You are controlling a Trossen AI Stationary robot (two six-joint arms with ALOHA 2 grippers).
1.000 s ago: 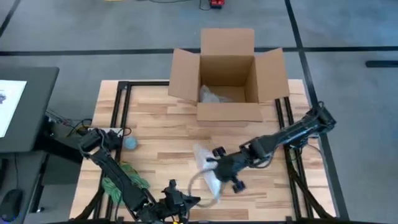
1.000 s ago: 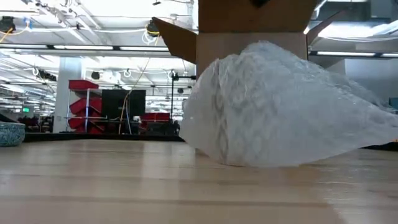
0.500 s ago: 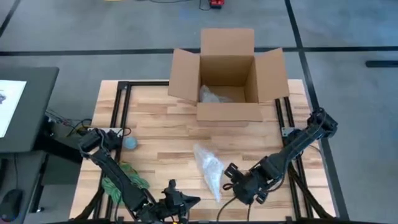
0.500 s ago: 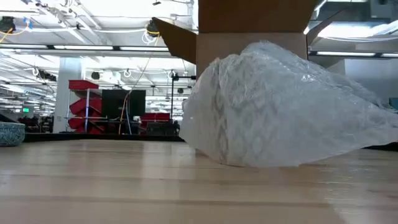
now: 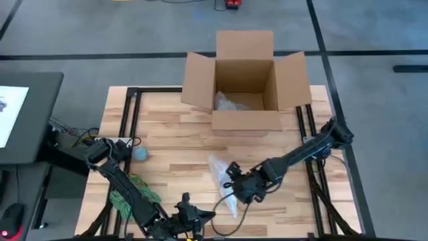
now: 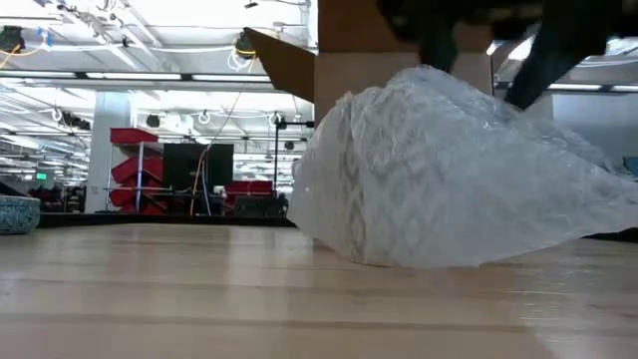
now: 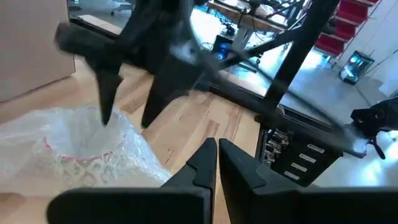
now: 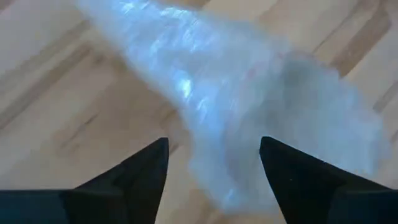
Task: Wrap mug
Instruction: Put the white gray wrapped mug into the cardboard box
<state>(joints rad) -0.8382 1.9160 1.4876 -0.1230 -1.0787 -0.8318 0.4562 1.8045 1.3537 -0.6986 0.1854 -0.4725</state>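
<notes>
A bundle of clear bubble wrap (image 5: 223,179) lies on the wooden table, near its middle and toward the near edge. Something reddish shows dimly through the wrap (image 7: 62,155); the mug itself is hidden. My right gripper (image 5: 231,182) hangs open over the bundle, pointing down. One finger (image 6: 437,45) stands over the wrap and the other over bare table, and the wrap (image 8: 236,112) fills part of the gap between them. My left gripper (image 7: 217,155) waits shut at the near edge (image 5: 204,215), facing the bundle. My right gripper's open fingers (image 7: 107,99) reach down from above to the top of the bundle (image 7: 93,134), one over the bundle, the other beside it. I cannot tell whether they touch the wrap. The bundle rests on the table.
An open cardboard box (image 5: 244,87) with some bubble wrap inside (image 5: 231,104) stands at the far edge. A small teal bowl (image 5: 140,154) sits at the left, also seen as a bowl (image 6: 15,212) in the low view. A green tangle (image 5: 130,191) lies by the left arm.
My right gripper has drawn back from the bundle toward the table's near right corner. It has then come back over the bundle, its fingers now reaching down toward the top. The bundle has stayed where it was on the table.
</notes>
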